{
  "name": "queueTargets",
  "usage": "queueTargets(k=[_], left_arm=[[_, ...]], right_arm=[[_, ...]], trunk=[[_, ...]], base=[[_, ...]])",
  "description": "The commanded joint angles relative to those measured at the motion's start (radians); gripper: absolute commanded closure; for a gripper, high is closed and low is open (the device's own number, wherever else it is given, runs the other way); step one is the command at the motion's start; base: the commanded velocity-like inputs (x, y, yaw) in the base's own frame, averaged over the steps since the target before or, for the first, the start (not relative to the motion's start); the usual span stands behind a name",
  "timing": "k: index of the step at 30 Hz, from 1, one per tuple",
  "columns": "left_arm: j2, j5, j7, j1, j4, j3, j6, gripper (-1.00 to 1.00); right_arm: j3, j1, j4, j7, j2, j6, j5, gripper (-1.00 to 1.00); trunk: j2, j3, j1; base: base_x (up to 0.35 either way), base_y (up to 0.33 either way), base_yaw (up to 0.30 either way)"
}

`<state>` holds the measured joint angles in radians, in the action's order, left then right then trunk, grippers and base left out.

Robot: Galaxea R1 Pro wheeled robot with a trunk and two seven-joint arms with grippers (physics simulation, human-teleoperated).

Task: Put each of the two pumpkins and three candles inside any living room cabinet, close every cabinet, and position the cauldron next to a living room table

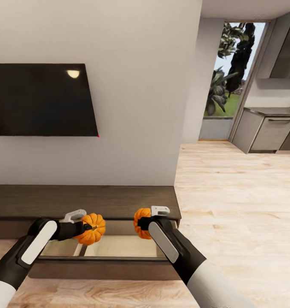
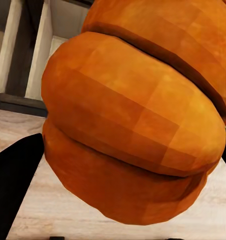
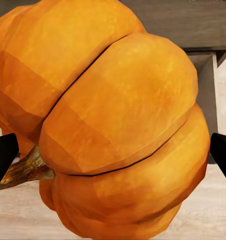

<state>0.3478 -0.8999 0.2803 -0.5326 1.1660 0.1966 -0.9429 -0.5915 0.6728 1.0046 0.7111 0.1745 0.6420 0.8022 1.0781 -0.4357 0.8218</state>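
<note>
Pumpkins fill both grips: the left gripper [image 1: 86,225] has its jaws clamped on one pumpkin [image 1: 92,229], and the right gripper [image 1: 141,222] has its jaws clamped on the other pumpkin [image 1: 142,222]. Both hang over the open front of the cabinet [image 1: 98,201], a long, low unit of dark brown wood with a flat top and a pale tan floor inside, set against a plain white wall under a glossy black screen [image 1: 42,99].

Each fruit is a squat, faceted orange ball, split into fat ribs by dark grooves, matte and faintly mottled. In the left wrist view the left pumpkin [image 2: 138,125] shows ribs running slantwise, with a black fingertip [image 2: 15,185] at its flank. In the right wrist view the right pumpkin [image 3: 113,120] lies on its side, its gnarled brown stem [image 3: 28,170] pointing sideways towards one black fingertip [image 3: 3,155]. Beyond the cabinet stretches light plank floor [image 1: 238,205].
</note>
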Motion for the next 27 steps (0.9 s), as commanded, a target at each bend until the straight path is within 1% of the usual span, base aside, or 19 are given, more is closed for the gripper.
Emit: queueTargets(k=[1,3,4,7,9,11,14,17,18,20,27], left_arm=[[-0.038,-0.016,0.064,-0.001,0.004,0.004,0.007,1.0],[-0.084,-0.015,0.123,-0.001,0.006,0.008,0.018,1.0],[-0.101,-0.015,0.148,-0.001,0.007,0.009,0.028,1.0],[-0.121,-0.015,0.187,-0.001,0.004,0.013,0.065,1.0],[-0.129,-0.015,0.202,-0.001,0.001,0.02,0.094,1.0],[-0.131,-0.015,0.207,-0.001,0.001,0.034,0.104,1.0],[-0.136,-0.015,0.208,-0.001,0.0,0.041,0.111,1.0],[-0.155,-0.016,0.208,-0.001,0.006,0.049,0.141,1.0],[-0.157,-0.016,0.207,-0.002,0.006,0.054,0.145,1.0],[-0.159,-0.016,0.206,-0.001,0.006,0.06,0.149,1.0],[-0.16,-0.016,0.206,-0.001,0.008,0.063,0.151,1.0]], right_arm=[[-0.005,0.002,-0.003,0.01,0.0,-0.001,0.008,1.0],[-0.008,0.003,-0.006,0.01,0.0,-0.003,0.007,1.0],[-0.009,0.003,-0.006,0.01,0.0,-0.003,0.007,1.0],[-0.009,0.004,-0.007,0.01,0.0,-0.002,0.006,1.0],[-0.01,0.004,-0.008,0.01,0.0,-0.002,0.006,1.0],[-0.015,0.004,-0.008,0.01,0.0,-0.002,0.006,1.0],[-0.026,0.004,-0.011,0.01,0.0,-0.002,0.006,1.0],[-0.031,0.012,-0.038,0.01,0.0,-0.003,0.006,1.0],[-0.032,0.015,-0.045,0.01,0.0,-0.003,0.006,1.0],[-0.032,0.018,-0.053,0.01,0.0,-0.004,0.006,1.0],[-0.033,0.021,-0.058,0.01,0.0,-0.004,0.006,1.0]], trunk=[[0.001,-0.001,0.0],[0.001,-0.001,0.0],[0.001,-0.001,0.0],[0.001,-0.001,0.0],[0.001,-0.001,0.0],[0.001,-0.001,0.0],[0.001,-0.001,0.0],[0.001,-0.001,0.0],[0.001,-0.001,0.0],[0.001,-0.001,0.0],[0.001,-0.001,0.0]], base=[[0.0,0.0,0.0],[0.0,0.0,0.0],[0.0,0.0,0.0],[0.0,0.0,0.0],[0.0,0.0,0.0],[0.0,0.0,0.0],[0.0,0.0,0.0],[0.008,0.0,0.0],[0.104,0.017,0.0],[0.183,0.021,0.0],[0.12,0.004,0.0]])
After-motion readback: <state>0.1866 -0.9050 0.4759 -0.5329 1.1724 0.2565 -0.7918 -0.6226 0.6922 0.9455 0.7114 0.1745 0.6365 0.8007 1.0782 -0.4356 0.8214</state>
